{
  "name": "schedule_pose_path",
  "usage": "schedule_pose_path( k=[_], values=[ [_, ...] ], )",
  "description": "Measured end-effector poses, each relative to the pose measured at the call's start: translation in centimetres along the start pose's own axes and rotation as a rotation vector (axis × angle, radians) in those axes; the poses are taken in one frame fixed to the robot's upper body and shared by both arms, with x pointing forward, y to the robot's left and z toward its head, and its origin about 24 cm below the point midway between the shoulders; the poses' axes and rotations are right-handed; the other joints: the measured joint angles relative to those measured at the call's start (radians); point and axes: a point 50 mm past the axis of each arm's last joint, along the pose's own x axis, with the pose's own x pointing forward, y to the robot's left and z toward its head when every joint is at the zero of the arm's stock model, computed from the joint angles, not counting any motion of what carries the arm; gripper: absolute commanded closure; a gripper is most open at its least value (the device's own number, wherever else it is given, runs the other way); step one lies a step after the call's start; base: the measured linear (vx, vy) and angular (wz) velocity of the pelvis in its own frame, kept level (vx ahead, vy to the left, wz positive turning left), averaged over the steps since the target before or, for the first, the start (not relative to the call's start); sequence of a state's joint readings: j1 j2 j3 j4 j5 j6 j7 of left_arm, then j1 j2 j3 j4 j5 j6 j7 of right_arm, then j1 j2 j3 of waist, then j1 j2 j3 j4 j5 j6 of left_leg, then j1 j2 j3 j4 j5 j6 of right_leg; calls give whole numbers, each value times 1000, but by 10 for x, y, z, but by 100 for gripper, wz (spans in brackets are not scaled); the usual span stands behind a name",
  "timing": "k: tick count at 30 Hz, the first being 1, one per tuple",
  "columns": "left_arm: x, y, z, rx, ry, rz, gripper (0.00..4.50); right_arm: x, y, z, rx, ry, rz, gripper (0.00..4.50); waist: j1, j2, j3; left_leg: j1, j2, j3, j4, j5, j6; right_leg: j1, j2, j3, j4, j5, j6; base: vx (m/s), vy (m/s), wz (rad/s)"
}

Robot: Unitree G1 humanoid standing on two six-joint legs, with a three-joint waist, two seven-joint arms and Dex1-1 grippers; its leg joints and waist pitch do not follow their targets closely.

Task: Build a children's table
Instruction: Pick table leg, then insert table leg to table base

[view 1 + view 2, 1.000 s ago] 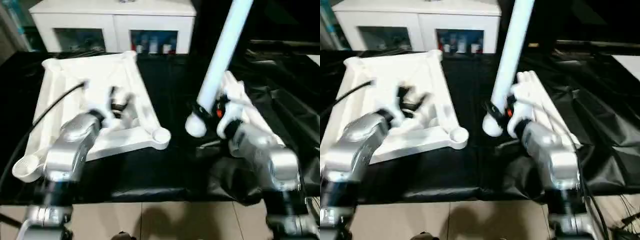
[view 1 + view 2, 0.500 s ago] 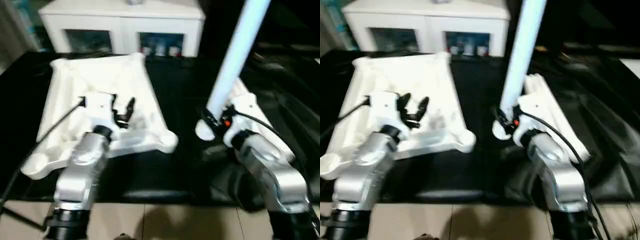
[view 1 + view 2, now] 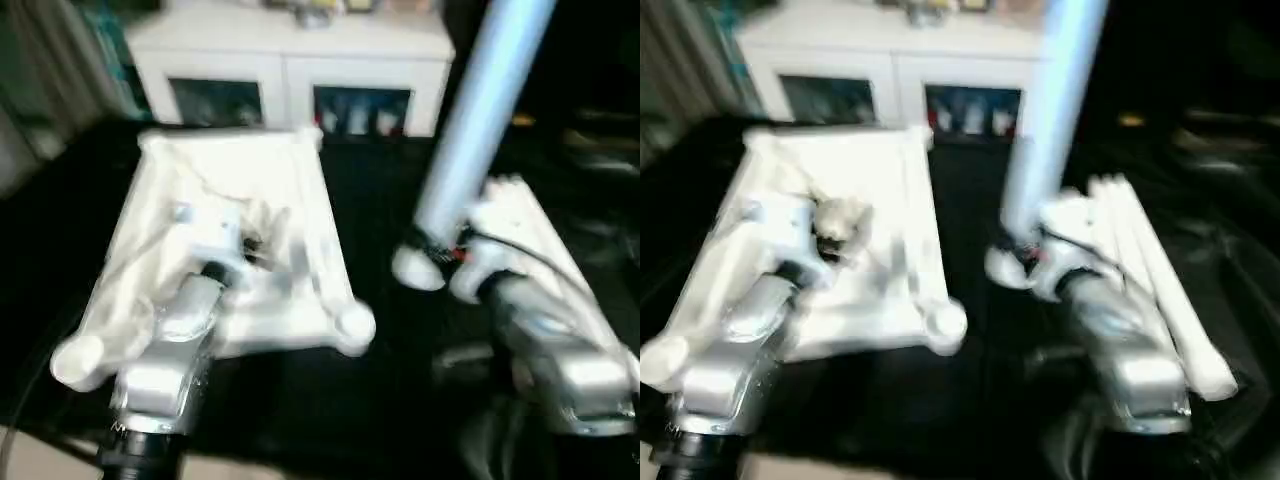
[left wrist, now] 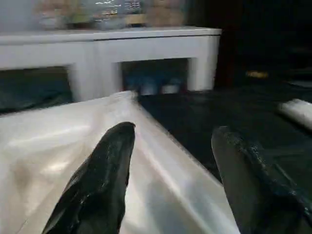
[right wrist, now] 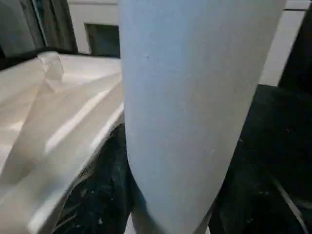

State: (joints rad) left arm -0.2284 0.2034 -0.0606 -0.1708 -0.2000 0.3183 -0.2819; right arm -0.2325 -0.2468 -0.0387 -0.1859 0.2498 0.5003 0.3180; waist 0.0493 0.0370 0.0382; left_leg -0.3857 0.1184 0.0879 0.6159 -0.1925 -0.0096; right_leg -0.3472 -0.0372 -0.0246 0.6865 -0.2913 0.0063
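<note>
From the head camera, you had the table top (image 3: 235,230) lying upside down on the black counter (image 3: 380,190), ribs up, with the near round corner socket (image 3: 352,325) empty. No leg stood in any socket you could see, so I judged the build barely begun: four legs to seat. Your right end effector (image 3: 440,255) held one leg (image 3: 480,120) close to its rounded end, the leg rising steeply toward the top of the picture, just beside the spare legs (image 3: 1150,270) lying in a bundle on the counter to the right. Your left end effector (image 3: 245,240) hung over the middle of the table top. A white cabinet (image 3: 290,70) stood behind.

From the left wrist, your two black fingers (image 4: 97,185) stood well apart with nothing between them, above the table top's raised edge.

From the right wrist, the leg ran up between the dark fingers (image 5: 97,195), which pressed on either side of it.
</note>
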Motion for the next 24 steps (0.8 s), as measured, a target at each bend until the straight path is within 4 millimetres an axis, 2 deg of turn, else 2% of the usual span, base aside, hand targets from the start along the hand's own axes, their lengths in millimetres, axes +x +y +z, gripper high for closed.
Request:
schedule_pose_path(
  k=[1,2,4,6,8,10,11,13,14,16,17,19,20,24],
  values=[
    [-2,2,-1,4,2,-24,133,1,2,-1,11,-1,6,267,8,1,0,-7,14,-2,5,9,-44,-1,5,-14,1,-1,-1,0,0,0],
    [-6,1,-4,-14,11,-70,126,2,6,-1,18,-3,36,267,11,2,-1,-13,23,-4,10,8,-45,-3,7,-20,-8,0,0,0,0,0],
    [-13,-1,-10,-27,60,-209,126,2,9,0,27,-1,79,267,19,2,-1,-21,25,0,16,6,-45,-9,4,-17,-8,2,4,0,0,0],
    [-22,0,-16,-7,126,-345,83,1,11,-1,35,17,127,267,33,4,0,-20,24,6,16,4,-45,-9,-2,-17,-10,5,7,0,0,0],
    [-29,-2,-21,20,193,-463,87,0,10,-1,32,34,169,267,41,8,4,-15,27,19,16,0,-45,-1,-7,-17,-14,4,0,-65,43,5],
    [-35,-4,-25,64,264,-592,77,-2,10,-1,-4,54,218,267,42,9,7,-9,31,35,13,1,-44,3,-13,-16,-16,7,-3,-74,39,4],
    [-39,-5,-29,76,300,-655,77,-4,8,0,-27,66,239,267,42,8,9,-2,31,47,7,1,-44,4,-21,-14,-16,10,-2,-76,34,1],
    [-35,-6,-38,133,343,-703,94,-6,6,0,-64,85,270,267,43,9,11,3,32,59,2,1,-44,3,-24,-11,-22,11,3,-78,32,2],
    [-32,-4,-41,161,358,-710,118,-7,7,0,-78,94,293,267,42,8,12,4,33,63,-1,1,-44,3,-25,-10,-26,13,4,-61,23,-1],
    [-28,-1,-44,191,374,-718,119,-7,9,-1,-92,105,328,267,41,9,11,1,35,64,-2,8,-40,6,-25,-11,-29,22,4,-30,12,-1],
    [-24,0,-45,204,378,-723,133,-8,10,-1,-100,109,347,267,41,9,12,-1,36,65,-2,15,-34,4,-24,-12,-30,29,5,0,0,0],
    [-16,3,-46,227,386,-719,133,-10,11,2,-115,106,368,267,40,9,12,-1,37,66,-3,15,-34,2,-25,-12,-32,35,3,0,0,0],
    [-12,4,-44,241,385,-721,158,-10,12,4,-122,100,378,267,40,10,11,-1,37,67,-4,15,-34,2,-25,-12,-34,36,2,0,0,0],
    [-7,1,-44,249,397,-777,170,-11,13,4,-126,104,391,267,40,15,9,-1,38,68,-5,15,-34,1,-24,-12,-37,37,1,0,0,0]
  ],
)
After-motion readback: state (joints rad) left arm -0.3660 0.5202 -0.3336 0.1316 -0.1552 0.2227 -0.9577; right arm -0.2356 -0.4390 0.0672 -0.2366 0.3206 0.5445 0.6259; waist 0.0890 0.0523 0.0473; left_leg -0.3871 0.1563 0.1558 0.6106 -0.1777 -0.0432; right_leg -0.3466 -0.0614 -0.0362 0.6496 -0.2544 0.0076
